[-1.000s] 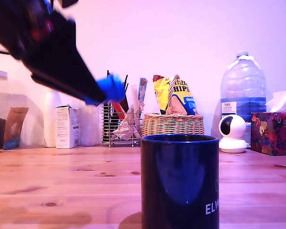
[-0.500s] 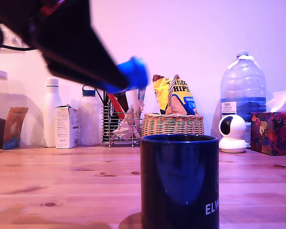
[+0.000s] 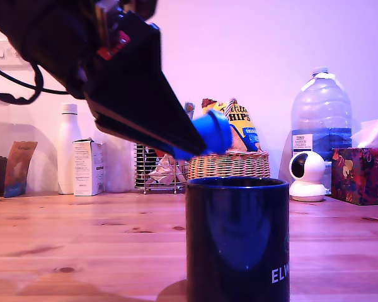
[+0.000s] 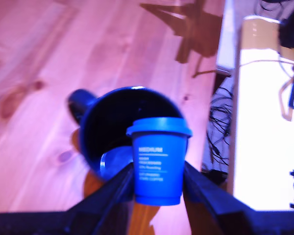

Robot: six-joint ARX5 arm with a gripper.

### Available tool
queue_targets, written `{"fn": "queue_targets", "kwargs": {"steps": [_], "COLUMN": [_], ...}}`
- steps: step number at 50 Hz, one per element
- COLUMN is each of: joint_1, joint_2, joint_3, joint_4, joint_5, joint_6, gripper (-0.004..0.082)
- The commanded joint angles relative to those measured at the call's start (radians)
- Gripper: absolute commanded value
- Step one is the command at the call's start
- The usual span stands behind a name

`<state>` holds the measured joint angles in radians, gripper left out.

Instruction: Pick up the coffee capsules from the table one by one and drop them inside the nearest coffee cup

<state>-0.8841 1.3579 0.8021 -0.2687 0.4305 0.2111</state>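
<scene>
In the exterior view we see the black pincer point(image 3: 198, 141) clamped on a bright blue coffee capsule point(image 3: 214, 132), held in the air just above the rim of the dark navy coffee cup point(image 3: 237, 239), toward the exterior view's left side of its mouth. The cup stands on the wooden counter point(image 3: 82, 239), with a wicker basket point(image 3: 230, 165) behind it.

In the wrist view we find the capsule point(image 4: 158, 159) gripped between both fingers point(image 4: 112, 188), over the cup's dark opening point(image 4: 115, 127).

my gripper point(image 4: 158, 183): matt black fingers, plastic by the look
capsule I hold point(image 4: 159, 159): smooth bright blue plastic, white print
coffee cup point(image 3: 237, 239): glossy dark navy glaze
table point(image 3: 82, 245): light wood, visible grain and knots
basket point(image 3: 230, 164): woven wicker
</scene>
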Motion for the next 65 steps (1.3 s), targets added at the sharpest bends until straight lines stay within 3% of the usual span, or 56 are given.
{"fn": "queue_targets", "kwargs": {"steps": [1,20,35,65], "joint_1": [-0.009,-0.048,-0.066,-0.065], "joint_2": [0.027,0.164,0.236,0.238], "joint_3": [0.032,0.201,0.304,0.313], "joint_4": [0.001,-0.142,-0.273,-0.338], "joint_5": [-0.009,-0.067,-0.145,-0.151], "joint_6": [-0.011,-0.013,0.006,0.002], "gripper": [0.0198,0.0198,0.0198,0.0198]}}
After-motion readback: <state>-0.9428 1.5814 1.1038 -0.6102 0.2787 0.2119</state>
